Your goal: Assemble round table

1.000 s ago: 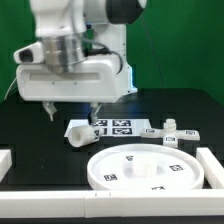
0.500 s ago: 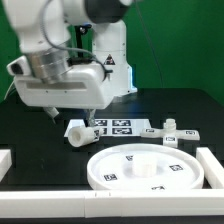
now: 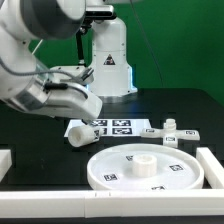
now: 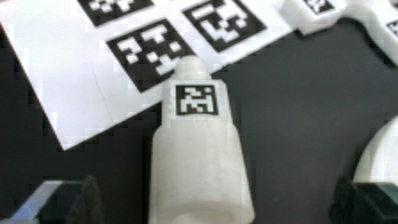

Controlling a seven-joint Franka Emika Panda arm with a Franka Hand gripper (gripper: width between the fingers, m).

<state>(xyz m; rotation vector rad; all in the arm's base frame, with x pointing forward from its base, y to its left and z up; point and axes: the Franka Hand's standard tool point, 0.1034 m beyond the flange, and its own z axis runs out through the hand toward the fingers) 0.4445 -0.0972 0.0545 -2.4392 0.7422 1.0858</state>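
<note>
Gripper (image 4: 210, 198) spread wide, empty. Leg (image 4: 196, 150) lies flat between my fingers (image 4: 57, 203), untouched, tagged tip over the marker board's (image 4: 63, 90) edge. Long axis runs square to my closing line.

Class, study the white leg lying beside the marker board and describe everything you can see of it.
The leg is a smooth, white, plastic-looking cylinder, thick in the body and narrowing to a rounded tip. A small black-and-white square tag sits near that narrow end. It lies on its side on the black table, its tip at the marker board edge. The open claw straddles its thick end without touching it.
</note>
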